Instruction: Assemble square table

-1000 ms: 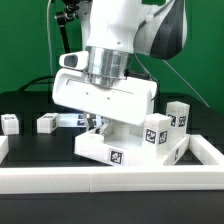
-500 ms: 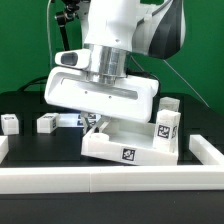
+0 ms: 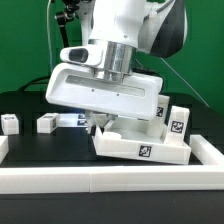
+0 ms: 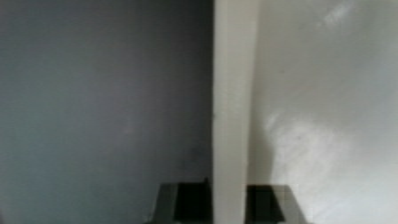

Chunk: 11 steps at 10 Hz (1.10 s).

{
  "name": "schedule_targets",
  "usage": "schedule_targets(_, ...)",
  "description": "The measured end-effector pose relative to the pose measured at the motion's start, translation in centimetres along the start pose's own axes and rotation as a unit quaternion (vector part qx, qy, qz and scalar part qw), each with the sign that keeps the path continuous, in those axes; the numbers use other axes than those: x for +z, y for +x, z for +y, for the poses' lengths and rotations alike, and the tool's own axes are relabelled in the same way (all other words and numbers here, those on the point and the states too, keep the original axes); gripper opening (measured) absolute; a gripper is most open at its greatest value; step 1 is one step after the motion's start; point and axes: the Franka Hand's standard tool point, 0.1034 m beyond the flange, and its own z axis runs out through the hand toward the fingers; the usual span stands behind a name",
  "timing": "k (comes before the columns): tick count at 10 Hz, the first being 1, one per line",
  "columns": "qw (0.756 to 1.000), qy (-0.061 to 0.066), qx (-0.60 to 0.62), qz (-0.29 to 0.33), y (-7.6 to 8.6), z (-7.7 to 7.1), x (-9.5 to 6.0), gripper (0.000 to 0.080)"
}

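Tabletop (image 3: 120, 147): white tray w/ raised rim, right of centre in the exterior view, on the black table (image 3: 35, 148), its front wall skewed vs. the front rail (image 3: 100, 182). We can't tell if it rests flat or is lifted a bit.

Inside the tray: mostly hidden by the arm's wide white hand (image 3: 100, 92), which hangs right over it, so we can't say what it holds. At the tray's end toward the exterior view's right, two tagged blocks stick up: a leg (image 3: 178, 124) and, just beside it, a second leg (image 3: 160, 110). We can't tell whether they stand in the tray or behind it.

Gripper (image 4: 228, 203): in the wrist view a thin white wall runs up between the two dark fingers (image 4: 185, 203). The jaws are pinched together on it, i.e. clamped on the tabletop's rim. The rest of that view is blurred grey and white.

Labels: one b/w tag (image 3: 143, 151) on the tabletop's front wall and smaller tags on the legs. They are square patterns only, too small to read.

Further out, toward the exterior view's left and well apart from the tray, a third leg (image 3: 46, 123) and a fourth leg (image 3: 9, 124) sit on the table, each w/ a tag. A side rail (image 3: 208, 150) runs near the tray's right end. The backdrop (image 3: 20, 50) is green.
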Motion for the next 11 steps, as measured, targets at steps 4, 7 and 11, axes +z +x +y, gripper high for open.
schedule_targets(4, 0.997, -0.005, -0.075, 0.006, 0.4, 0.2, -0.2, 0.0064)
schedule_targets(7, 0.984, -0.011, -0.176, 0.012, 1.7, 0.3, -0.5, 0.0064)
schedule_targets(11, 0.967, -0.018, -0.254, 0.014, 1.9, 0.8, -0.6, 0.0064)
